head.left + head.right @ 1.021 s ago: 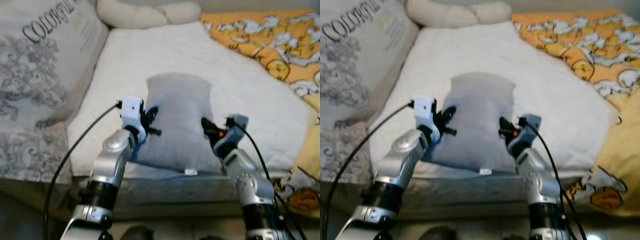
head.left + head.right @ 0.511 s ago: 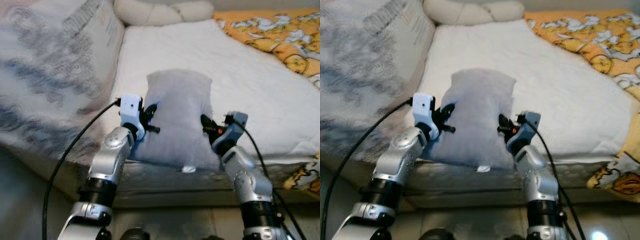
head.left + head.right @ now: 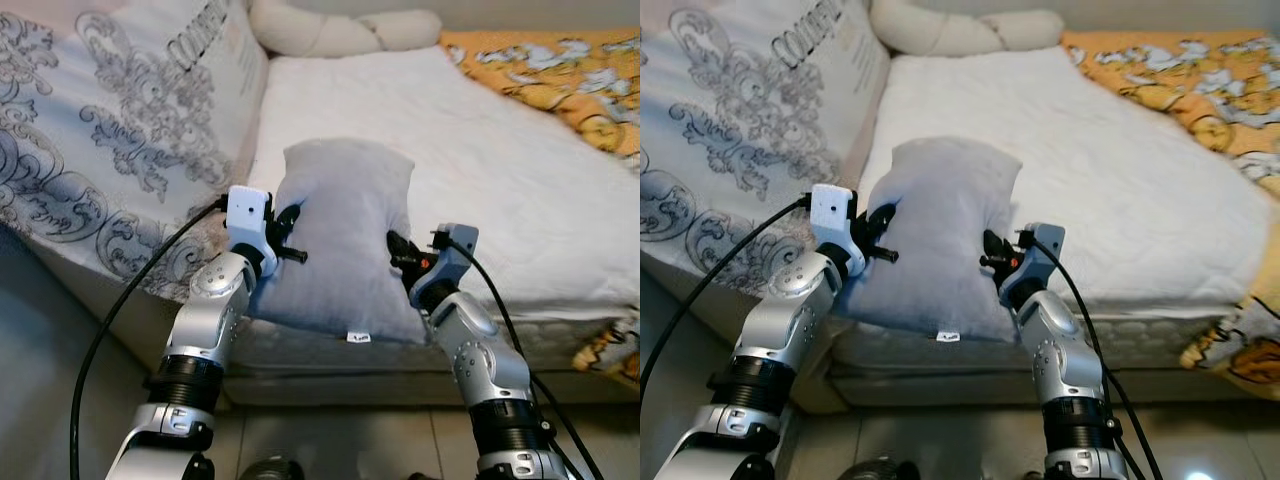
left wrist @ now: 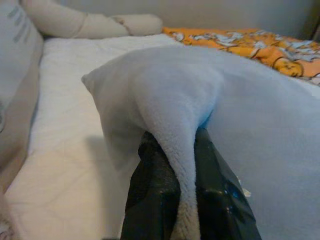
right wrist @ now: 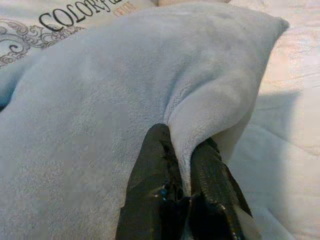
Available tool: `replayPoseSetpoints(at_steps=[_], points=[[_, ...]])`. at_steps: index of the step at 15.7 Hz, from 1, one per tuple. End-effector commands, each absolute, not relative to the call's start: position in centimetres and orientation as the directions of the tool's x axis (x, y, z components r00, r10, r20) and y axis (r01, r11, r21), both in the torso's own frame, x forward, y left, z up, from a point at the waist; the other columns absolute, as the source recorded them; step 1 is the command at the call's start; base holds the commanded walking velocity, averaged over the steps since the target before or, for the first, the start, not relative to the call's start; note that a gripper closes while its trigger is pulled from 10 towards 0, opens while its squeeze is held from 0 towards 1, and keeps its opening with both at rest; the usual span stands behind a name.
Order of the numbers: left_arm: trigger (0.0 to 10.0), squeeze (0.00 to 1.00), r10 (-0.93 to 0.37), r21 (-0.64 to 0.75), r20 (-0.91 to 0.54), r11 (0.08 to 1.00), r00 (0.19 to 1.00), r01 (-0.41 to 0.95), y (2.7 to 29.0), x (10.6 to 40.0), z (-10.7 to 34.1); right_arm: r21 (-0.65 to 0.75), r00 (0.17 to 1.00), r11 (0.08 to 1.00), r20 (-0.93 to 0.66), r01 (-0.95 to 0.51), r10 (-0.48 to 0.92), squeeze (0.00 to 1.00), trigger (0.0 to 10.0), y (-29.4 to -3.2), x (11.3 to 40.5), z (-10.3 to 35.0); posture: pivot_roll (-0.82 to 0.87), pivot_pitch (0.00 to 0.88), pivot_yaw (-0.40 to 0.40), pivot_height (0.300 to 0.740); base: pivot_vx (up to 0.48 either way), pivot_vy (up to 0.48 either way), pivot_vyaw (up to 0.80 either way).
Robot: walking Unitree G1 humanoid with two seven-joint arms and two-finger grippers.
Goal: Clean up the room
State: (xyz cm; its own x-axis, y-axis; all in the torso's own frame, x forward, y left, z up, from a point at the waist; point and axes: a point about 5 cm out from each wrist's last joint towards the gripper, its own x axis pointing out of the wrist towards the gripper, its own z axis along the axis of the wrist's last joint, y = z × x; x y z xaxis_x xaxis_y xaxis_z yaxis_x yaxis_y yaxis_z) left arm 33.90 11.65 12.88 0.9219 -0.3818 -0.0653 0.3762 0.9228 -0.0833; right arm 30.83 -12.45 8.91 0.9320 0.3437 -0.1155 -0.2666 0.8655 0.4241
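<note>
The grey pillow (image 3: 345,240) is held between the two grippers, over the near edge of the bed (image 3: 520,190), its lower end hanging just past the mattress edge and its top end over the white sheet. The left gripper (image 4: 172,167) is clenched on a fold of the pillow's left side; the wrist view shows plush pinched between both black fingers. The right gripper (image 5: 186,172) is likewise clamped on a fold of the right side. So the pillow is carried by its two flanks, roughly flat, its top end pointing away from the robot.

Beyond it lie a large patterned cushion (image 3: 120,140) against the bed's left side, a cream bolster (image 3: 340,30) at the far end, and an orange blanket (image 3: 560,75) on the right.

The step in hand looks like placing the pillow on the bed. The next move probably calls for carrying it left, toward the large patterned cushion, lowering it until it rests flat, then loosening both grips together so it does not slide off the edge.
</note>
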Motion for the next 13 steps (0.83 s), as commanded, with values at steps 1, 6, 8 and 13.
replayPoseSetpoints(at_steps=[1, 6, 8, 13], points=[[10.0, 0.0, -0.368, -0.078, -0.015, 0.927, 0.93, 0.366, 12.15, 34.11, 13.87, 0.391, 0.921, 0.863, -0.083, -0.321, 0.38, 0.0, 10.0, -11.66, 31.25, 9.77, 0.03, 0.0, 0.086, 0.74, 0.319, 0.0, 0.8], [10.0, 0.0, -0.355, -0.08, -0.012, 0.932, 0.935, 0.353, 12.4, 34.16, 13.85, 0.39, 0.916, 0.862, -0.098, -0.324, 0.388, 0.0, 10.0, -11.45, 31.33, 9.43, 0.03, 0.0, 0.084, 0.74, 0.322, 0.0, 0.48], [10.0, 0.0, -0.354, -0.082, -0.01, 0.932, 0.935, 0.352, 12.4, 34.19, 13.86, 0.381, 0.913, 0.863, -0.098, -0.332, 0.395, 0.0, 10.0, -11.42, 31.36, 9.46, 0.03, 0.0, 0.085, 0.74, 0.322, 0.0, 0.0], [10.0, 0.0, -0.347, -0.083, -0.006, 0.935, 0.938, 0.346, 12.47, 34.31, 13.92, 0.373, 0.908, 0.862, -0.103, -0.344, 0.407, 0.0, 10.0, -11.34, 31.37, 9.36, 0.03, 0.0, 0.084, 0.74, 0.322, 0.0, 0.0]])
